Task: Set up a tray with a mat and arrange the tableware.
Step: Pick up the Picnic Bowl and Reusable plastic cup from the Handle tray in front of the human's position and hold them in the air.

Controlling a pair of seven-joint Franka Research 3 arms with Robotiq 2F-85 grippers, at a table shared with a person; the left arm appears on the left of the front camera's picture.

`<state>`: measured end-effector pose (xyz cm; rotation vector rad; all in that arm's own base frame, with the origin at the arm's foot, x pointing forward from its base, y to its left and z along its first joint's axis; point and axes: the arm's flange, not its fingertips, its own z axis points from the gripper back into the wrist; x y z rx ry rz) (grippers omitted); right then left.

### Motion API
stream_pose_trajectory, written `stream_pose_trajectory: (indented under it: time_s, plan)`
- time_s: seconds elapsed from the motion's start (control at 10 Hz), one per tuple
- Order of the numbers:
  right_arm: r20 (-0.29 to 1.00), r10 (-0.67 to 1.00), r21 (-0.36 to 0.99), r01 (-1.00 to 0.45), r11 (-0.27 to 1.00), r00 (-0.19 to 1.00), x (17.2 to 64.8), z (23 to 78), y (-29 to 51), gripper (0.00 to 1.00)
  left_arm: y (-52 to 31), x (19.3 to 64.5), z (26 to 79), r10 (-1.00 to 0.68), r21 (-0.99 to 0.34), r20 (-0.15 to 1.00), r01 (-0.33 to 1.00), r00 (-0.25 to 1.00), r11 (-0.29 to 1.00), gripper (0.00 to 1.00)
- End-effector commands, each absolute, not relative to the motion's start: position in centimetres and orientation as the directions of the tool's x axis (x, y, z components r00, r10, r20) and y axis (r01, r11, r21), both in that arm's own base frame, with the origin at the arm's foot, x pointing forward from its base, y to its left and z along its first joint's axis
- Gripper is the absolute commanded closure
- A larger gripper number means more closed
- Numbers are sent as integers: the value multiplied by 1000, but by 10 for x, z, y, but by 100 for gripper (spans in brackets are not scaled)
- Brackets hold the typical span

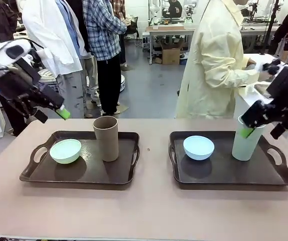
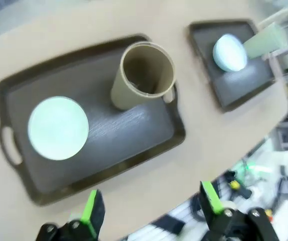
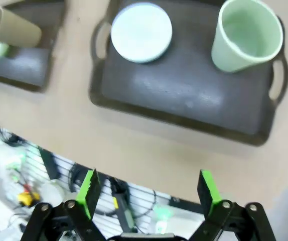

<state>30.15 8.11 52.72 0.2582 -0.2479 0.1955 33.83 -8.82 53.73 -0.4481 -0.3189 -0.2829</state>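
Table [image 1: 144,211], green tumbler [image 3: 247,35] well below right gripper [image 3: 149,188]

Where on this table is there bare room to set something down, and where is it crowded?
Free: the strip of table between the left tray and right tray, the wide table edge nearest the robot, and each tray's near half. Crowded: the far halves, where the mint bowl and brown tumbler, and the blue bowl and pale green tumbler, stand.
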Motion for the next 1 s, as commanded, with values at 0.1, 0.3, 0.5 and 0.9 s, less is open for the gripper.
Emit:
stream_pose_trajectory:
  time_s: [0.1, 0.3, 0.5, 0.9]
  plan:
    - [364, 17, 454, -194, 870, 931, 289, 500, 14, 0, -57, 367, 510, -142, -620, 354, 345, 925, 704, 0]
    - [352, -92, 546, -125, 829, 932, 276, 493, -28, 0, -20, 367, 498, -74, -716, 318, 290, 945, 635, 0]
    - [289, -180, 587, -26, 809, 940, 268, 482, -76, 0, 20, 381, 478, 6, -781, 247, 195, 969, 593, 0]
    - [186, -183, 633, 24, 774, 965, 265, 458, -142, 0, 81, 378, 455, 57, -805, 173, 108, 983, 584, 0]
